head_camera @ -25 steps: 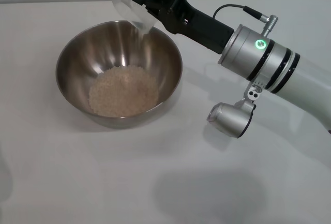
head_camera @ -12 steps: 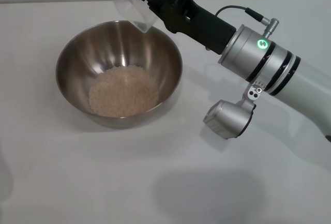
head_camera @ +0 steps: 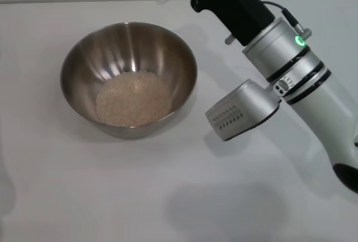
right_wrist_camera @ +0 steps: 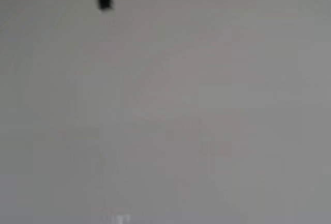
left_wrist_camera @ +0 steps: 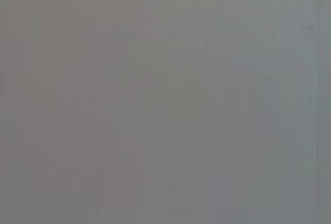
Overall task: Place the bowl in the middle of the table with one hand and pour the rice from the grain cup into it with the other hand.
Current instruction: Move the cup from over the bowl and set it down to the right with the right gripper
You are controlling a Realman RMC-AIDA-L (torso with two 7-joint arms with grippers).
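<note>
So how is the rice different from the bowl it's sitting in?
The bowl is one big round thing of shiny silver metal; the rice is lots of tiny pale beige grains with no shine. The bowl is much wider: the rice covers only its bottom, and the steep walls above are bare. The bowl stands on the white table; the rice lies inside the bowl. What they share: both look round from above.

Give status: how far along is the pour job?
Done: the bowl sits mid-table with rice piled inside. In hand: the right arm is beside the bowl, its claw out of frame; no cup visible. Left: apparently nothing but setting down the cup.
</note>
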